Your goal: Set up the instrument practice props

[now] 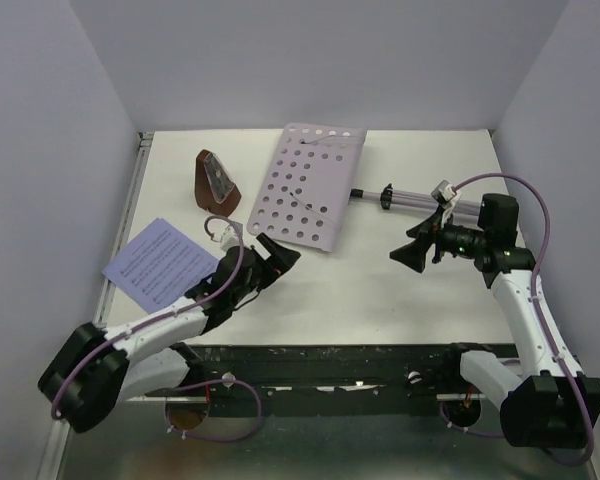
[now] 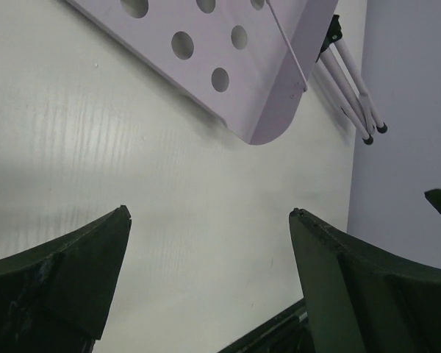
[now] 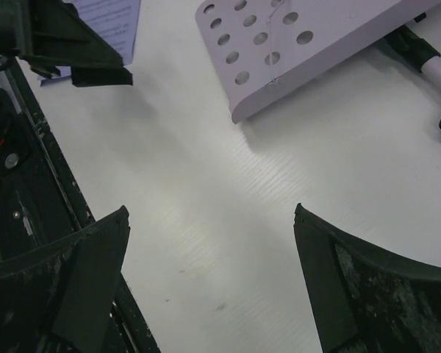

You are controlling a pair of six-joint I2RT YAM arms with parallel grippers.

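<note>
The pale lilac perforated music stand (image 1: 308,185) lies flat on the white table, its thin metal tripod (image 1: 415,200) folded and pointing right. Its near corner (image 2: 268,110) shows in the left wrist view, and its desk (image 3: 309,44) in the right wrist view. A brown pyramid-shaped metronome (image 1: 217,182) rests left of the stand. A lavender sheet-music page (image 1: 160,262) lies flat at the left. My left gripper (image 1: 278,256) is open between the page and the stand, holding nothing. My right gripper (image 1: 412,252) is open below the tripod, holding nothing.
White walls close in the table on three sides. A dark metal rail (image 1: 330,355) runs along the near edge by the arm bases. The left arm's gripper (image 3: 73,44) shows at the top left of the right wrist view.
</note>
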